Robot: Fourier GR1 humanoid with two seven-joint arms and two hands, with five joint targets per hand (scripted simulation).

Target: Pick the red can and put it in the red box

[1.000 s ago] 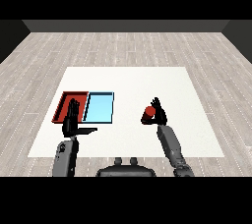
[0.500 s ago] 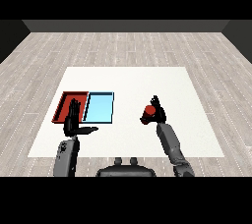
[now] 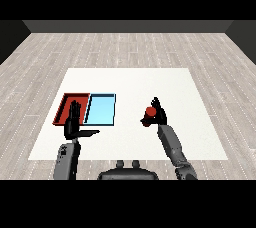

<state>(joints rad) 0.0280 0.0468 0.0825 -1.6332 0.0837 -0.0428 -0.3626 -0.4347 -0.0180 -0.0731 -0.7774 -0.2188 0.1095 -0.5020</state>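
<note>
White bench [image 3: 165, 79], square top, set on a grey plank floor [image 3: 125, 47].

Right hand [image 3: 159, 115]: sits toward 4 o'clock of the bench centre, forearm [image 3: 172, 147] running in from the 5 o'clock corner of the view. Fingers and thumb not yet curled round the red can [image 3: 149, 114]. The can shows at the 9 o'clock side of the palm, top face visible, body partly covered by black fingers. Whether the can touches the bench or is raised off it, cannot tell from this angle.

Left hand [image 3: 75, 122]: at 8 o'clock of the bench centre, fingers straight and pointing to 12 o'clock, thumb stuck out toward 3 o'clock. Holds nothing. Its fingertips overlap the floor of the red tray in this view; contact not resolvable.

Red tray [image 3: 65, 105]: at 9 o'clock on the bench, dark red floor, brighter rim. Nothing seen inside it apart from the overlap of the left fingers.

Light blue tray [image 3: 101, 109]: just beside the red tray on its 3 o'clock side, long walls touching or nearly so.

Red can lies well apart from the red tray, with the blue tray and a stretch of bare bench between them. Can is at 3 o'clock of both trays.
</note>
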